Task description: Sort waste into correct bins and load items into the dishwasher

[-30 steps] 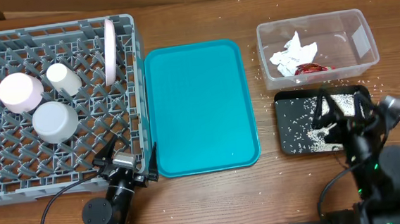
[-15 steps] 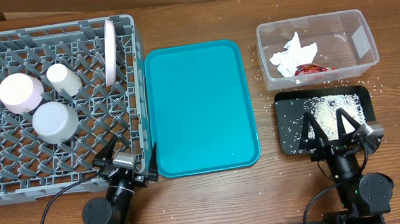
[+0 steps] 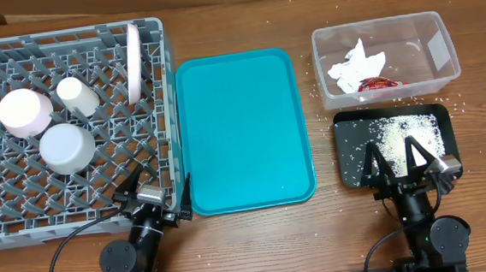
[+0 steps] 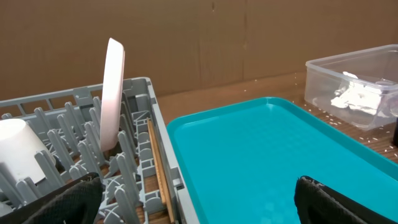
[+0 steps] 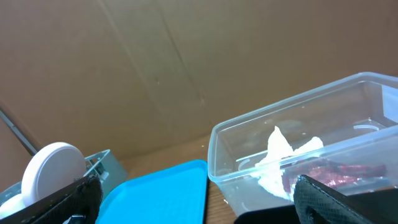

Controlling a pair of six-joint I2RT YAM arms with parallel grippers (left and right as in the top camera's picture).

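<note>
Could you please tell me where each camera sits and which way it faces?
Overhead: above the table, looking down at grey rack, teal tray, clear tub, black tray; left fingers and right fingers at the bottom.
Left wrist: low beside the grey rack, facing across the teal tray; left fingers in bottom corners.
Right wrist: low, tilted up at the clear tub; right fingers likewise.
Shared: both wrist views show the upright plate and teal tray.

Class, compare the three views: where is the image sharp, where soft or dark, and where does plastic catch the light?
Overhead: evenly lit, sharp enough to separate rice grains on the black tray. Left wrist: teal tray crisp, the fingers at the bottom corners dark and soft-edged. Right wrist: the clear tub catches highlights along its rim, its wall hazing the napkin.
</note>
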